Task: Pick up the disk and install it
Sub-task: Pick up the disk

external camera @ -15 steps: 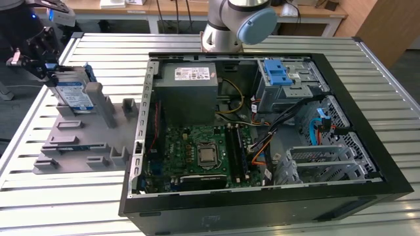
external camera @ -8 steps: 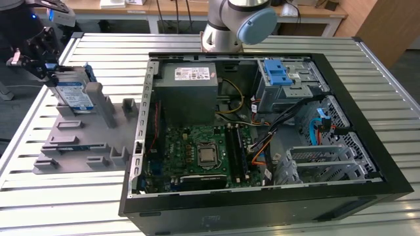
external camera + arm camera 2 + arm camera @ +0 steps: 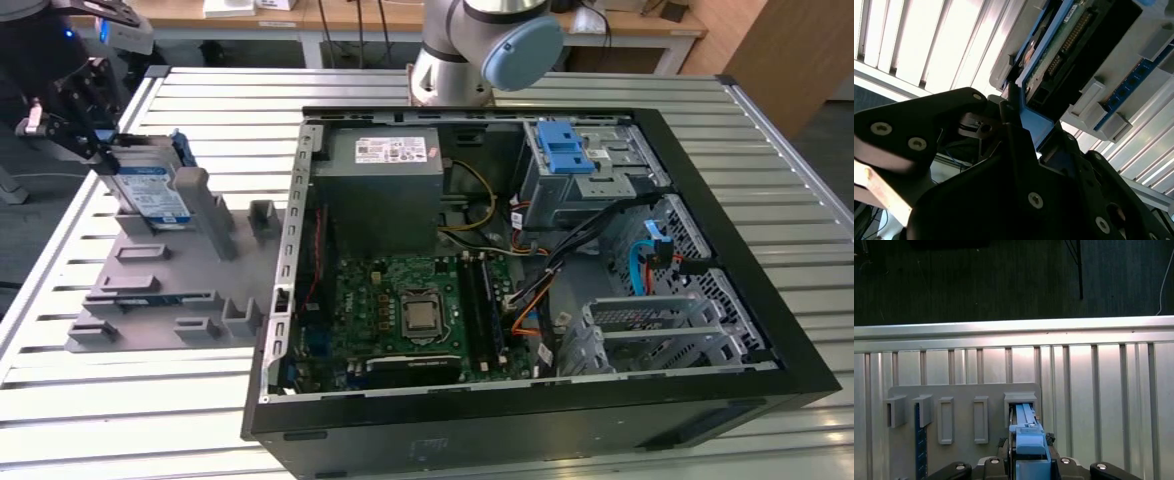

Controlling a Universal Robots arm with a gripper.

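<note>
Gripper: the gripper (image 3: 102,148) hangs over the far corner of the slatted table (image 3: 120,405) at the exterior view's left, directly above the disk.
Jaws: clamped on the blue bracket at the disk's upper end. In the second wrist view a black finger (image 3: 1013,125) lies flat against the bracket's edge, and the other presses from the opposite side.
Disk: the disk (image 3: 150,190) stands on end in a slot at the far end of the grey fixture (image 3: 174,290). Its white-and-blue label faces the near edge of the table.
Long axis: it rises out of the slot straight toward the gripper, so disk and gripper share one line. In the first wrist view the disk (image 3: 1026,432) appears edge-on, running down into the slot.
Seating: the lower end looks to be inside the slot. How deep it sits cannot be told.
Computer case: the open computer case (image 3: 534,425) lies beside the fixture, toward the exterior view's right.
Drive cage: the drive cage (image 3: 587,170) with its blue latch sits at the case's far corner, well apart from the disk.
Stage: judged from this, the disk is gripped but not lifted clear.
</note>
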